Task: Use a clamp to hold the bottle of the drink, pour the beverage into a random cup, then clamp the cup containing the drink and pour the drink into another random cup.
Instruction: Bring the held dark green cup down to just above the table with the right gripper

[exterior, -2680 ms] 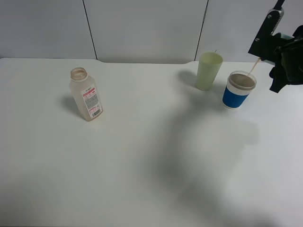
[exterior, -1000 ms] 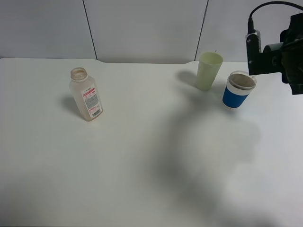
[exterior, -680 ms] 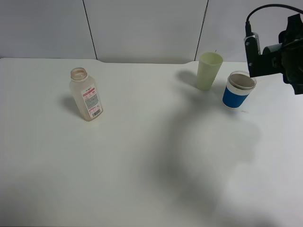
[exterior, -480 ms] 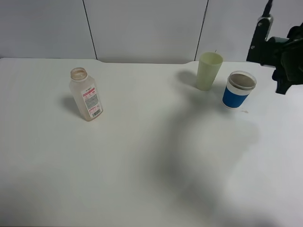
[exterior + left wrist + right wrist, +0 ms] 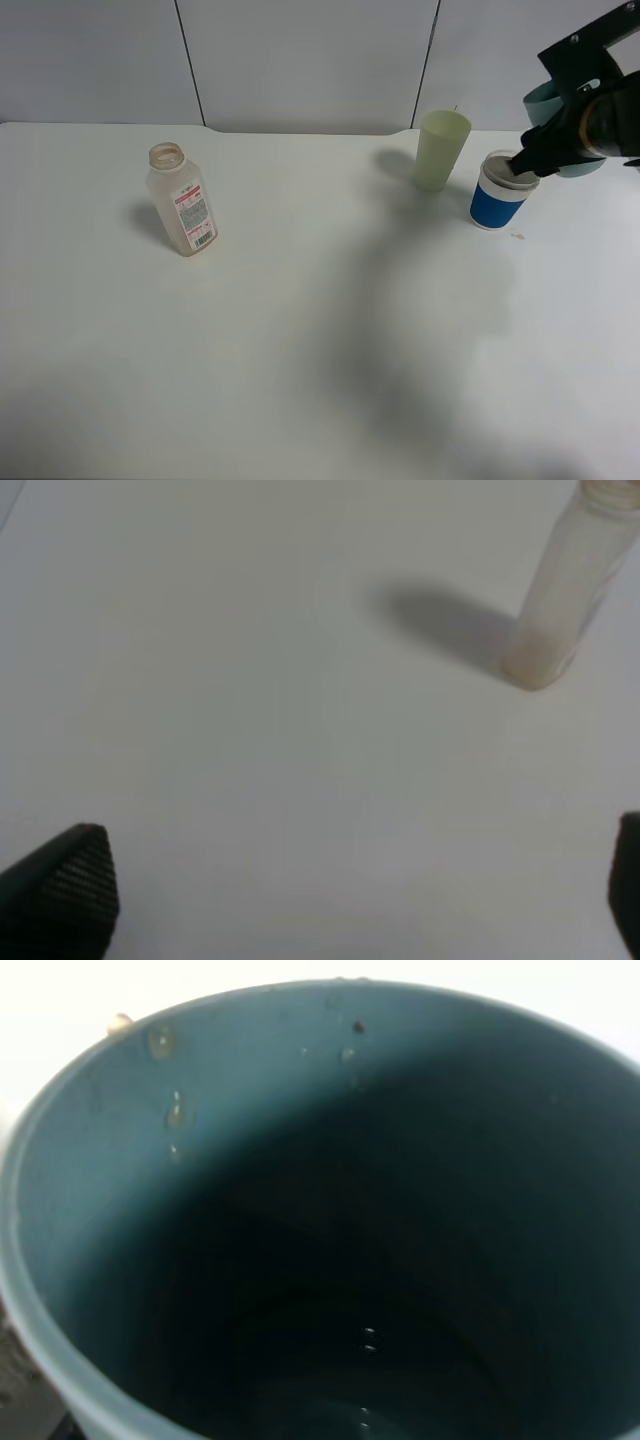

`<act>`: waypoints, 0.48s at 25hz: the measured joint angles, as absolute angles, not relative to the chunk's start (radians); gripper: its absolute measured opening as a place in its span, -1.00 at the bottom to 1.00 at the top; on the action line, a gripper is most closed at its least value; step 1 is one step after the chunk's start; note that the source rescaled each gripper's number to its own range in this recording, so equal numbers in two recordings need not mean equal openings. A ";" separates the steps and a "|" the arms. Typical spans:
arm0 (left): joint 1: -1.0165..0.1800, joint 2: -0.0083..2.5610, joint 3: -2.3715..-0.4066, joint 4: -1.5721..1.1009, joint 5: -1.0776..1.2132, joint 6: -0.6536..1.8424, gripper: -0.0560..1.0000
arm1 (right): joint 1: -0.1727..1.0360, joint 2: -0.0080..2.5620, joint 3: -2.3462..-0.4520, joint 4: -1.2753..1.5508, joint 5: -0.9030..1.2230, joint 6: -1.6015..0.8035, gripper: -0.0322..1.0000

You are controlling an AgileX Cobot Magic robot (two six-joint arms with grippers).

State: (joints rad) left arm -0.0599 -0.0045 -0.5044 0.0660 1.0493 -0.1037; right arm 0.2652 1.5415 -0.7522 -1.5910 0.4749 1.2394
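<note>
1. Teal cup (image 5: 570, 110), a plain straight-sided mug with a handle, sits at the far right of the high view. It is lifted off the white table (image 5: 300, 350) and carried by the right gripper (image 5: 560, 125), mostly hidden behind the dark arm.
2. Right gripper is shut on the teal cup. Its jaws themselves are partly visible in the high view. Its wrist camera looks straight down into the cup's mouth.
3. Inside, the cup (image 5: 320, 1220) shows only scattered droplets on the wall and a few at the dark bottom, so it looks nearly drained.
4. Blue-banded cup (image 5: 500, 192) stands upright on the table, just below and beside the gripper, which overlaps its rim in the high view. Whether they touch cannot be told.
5. Handling, as a judgement: the teal cup is light now, rigid, and smooth enough to slip. Grip it by the handle.
6. Orientation: the long axis runs from base to mouth. Its exact tilt cannot be read here.
7. Bottle (image 5: 181, 200) stands upright, uncapped, on the left of the table, well apart from the cups. A pale yellow-green cup (image 5: 441, 150) stands near the blue-banded one.
8. Left gripper (image 5: 330, 890) is wide open and empty, hovering over bare table near the bottle (image 5: 565, 590).
</note>
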 joint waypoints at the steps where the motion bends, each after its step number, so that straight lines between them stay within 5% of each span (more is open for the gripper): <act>1: -0.060 -0.005 -0.504 0.066 1.049 -0.104 1.00 | 0.265 1.521 -0.757 -1.575 0.463 1.241 -0.93; 5: -0.060 -0.005 -0.504 0.066 1.049 -0.104 1.00 | 0.266 1.402 -0.787 -1.498 0.417 1.248 -0.93; 12: -0.060 -0.005 -0.504 0.066 1.049 -0.104 1.00 | 0.266 1.273 -0.837 -1.343 0.010 1.095 -0.93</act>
